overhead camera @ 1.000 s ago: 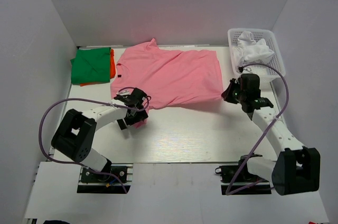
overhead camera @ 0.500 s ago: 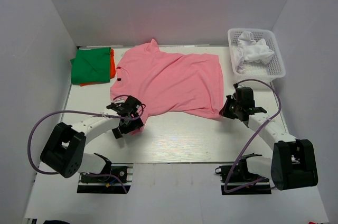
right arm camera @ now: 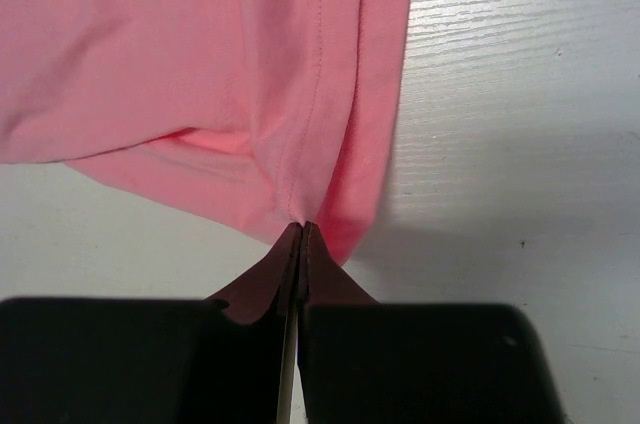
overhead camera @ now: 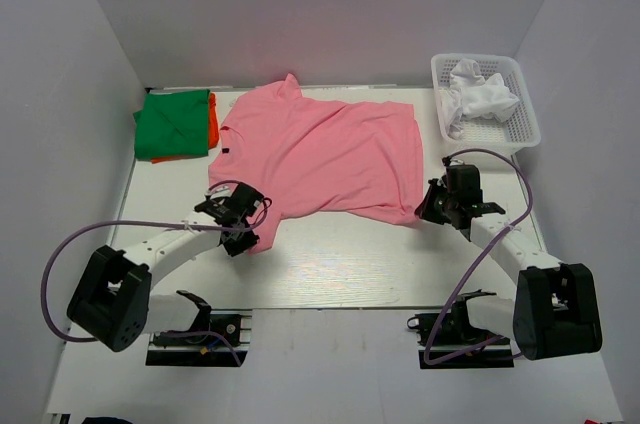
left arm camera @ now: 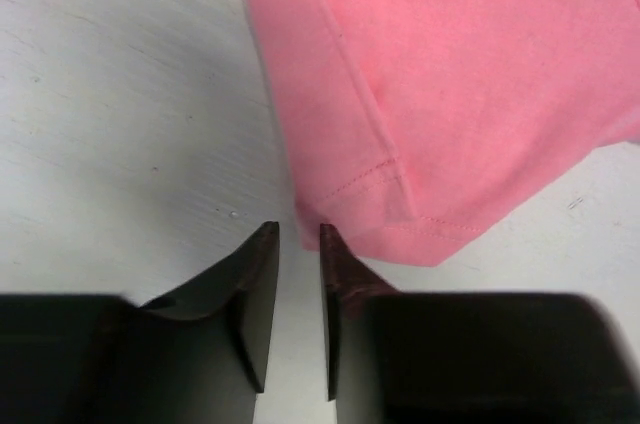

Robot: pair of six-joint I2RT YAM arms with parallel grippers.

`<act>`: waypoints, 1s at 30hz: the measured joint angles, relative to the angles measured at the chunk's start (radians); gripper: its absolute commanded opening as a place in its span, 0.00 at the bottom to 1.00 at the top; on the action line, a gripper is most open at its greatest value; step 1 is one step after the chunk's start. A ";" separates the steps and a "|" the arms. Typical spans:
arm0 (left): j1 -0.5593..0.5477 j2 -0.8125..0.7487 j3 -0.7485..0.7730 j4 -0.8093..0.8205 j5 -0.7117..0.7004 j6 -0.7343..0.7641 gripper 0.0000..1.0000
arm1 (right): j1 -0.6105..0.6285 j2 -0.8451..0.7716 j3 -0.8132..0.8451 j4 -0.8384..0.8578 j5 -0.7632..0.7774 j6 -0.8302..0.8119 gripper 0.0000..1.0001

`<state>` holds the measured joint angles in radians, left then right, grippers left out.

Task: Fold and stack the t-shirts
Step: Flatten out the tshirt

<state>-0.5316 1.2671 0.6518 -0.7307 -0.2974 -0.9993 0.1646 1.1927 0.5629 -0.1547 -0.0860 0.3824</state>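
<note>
Orange t-shirt (overhead camera: 213, 120) mostly beneath green t-shirt (overhead camera: 172, 125)

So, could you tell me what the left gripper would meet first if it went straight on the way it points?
Most likely the hemmed corner of the pink t-shirt, which lies just ahead of the left gripper, though depth is unclear.
</note>
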 measured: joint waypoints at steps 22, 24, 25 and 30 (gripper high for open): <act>-0.009 0.060 0.153 0.025 -0.054 0.101 0.67 | 0.000 0.000 0.017 -0.006 0.001 -0.019 0.00; -0.011 0.119 0.167 0.024 -0.051 0.111 0.67 | 0.000 0.000 0.017 -0.007 0.005 -0.020 0.00; -0.012 0.142 0.167 0.023 -0.048 0.117 0.67 | 0.000 0.000 0.017 -0.008 0.007 -0.021 0.00; -0.013 0.205 0.167 -0.001 -0.031 0.134 0.63 | 0.000 0.000 0.017 -0.014 0.021 -0.024 0.00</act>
<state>-0.5449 1.4719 0.8192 -0.7319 -0.3279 -0.8654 0.1646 1.1923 0.5800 -0.1688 -0.0647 0.3588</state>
